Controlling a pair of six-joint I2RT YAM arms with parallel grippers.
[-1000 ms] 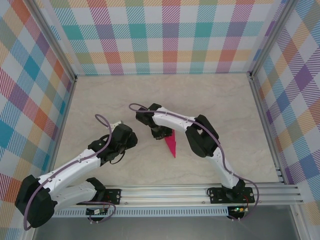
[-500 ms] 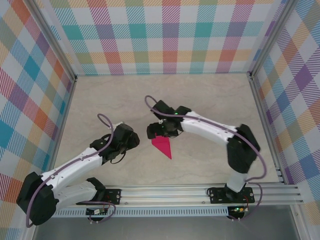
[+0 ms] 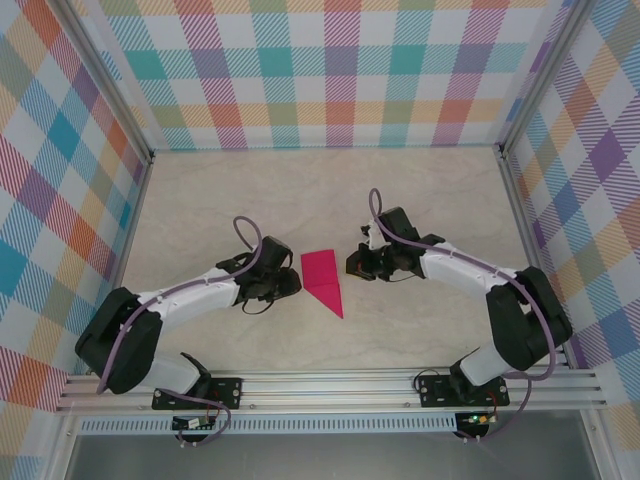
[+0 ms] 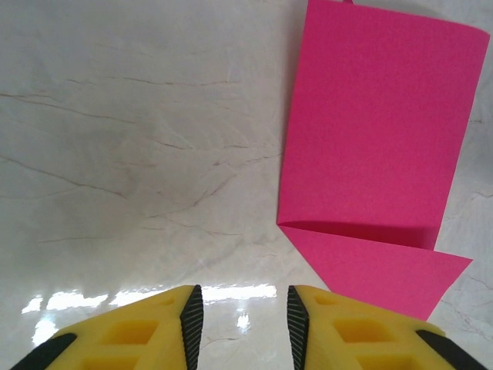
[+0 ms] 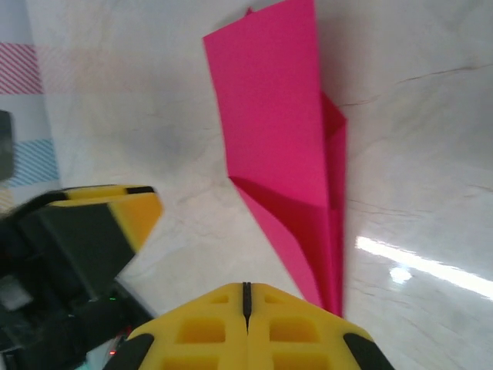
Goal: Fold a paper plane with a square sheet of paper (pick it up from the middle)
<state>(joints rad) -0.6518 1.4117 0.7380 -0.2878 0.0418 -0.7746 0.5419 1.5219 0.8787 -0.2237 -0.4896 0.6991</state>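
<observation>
The magenta-pink paper [image 3: 322,280] lies flat on the table, folded into a pointed dart shape with its tip toward the near edge. No gripper holds it. My left gripper [image 3: 293,284] sits just left of the paper, open, with bare table between its fingers [image 4: 239,324]. The paper [image 4: 377,139] lies ahead and to the right of them. My right gripper [image 3: 352,266] is just right of the paper, apart from it. Its yellow fingers [image 5: 247,297] are pressed together with nothing between them, and the paper [image 5: 277,131] lies in front.
The marble-look table [image 3: 200,200] is walled by checked panels on three sides. An aluminium rail [image 3: 330,385] with both arm bases runs along the near edge. One yellow finger of the left gripper [image 5: 131,212] shows at the left of the right wrist view.
The right gripper has pulled away to the right, leaving the paper flat on the table. The left gripper has swung right, up to the paper's left edge.
</observation>
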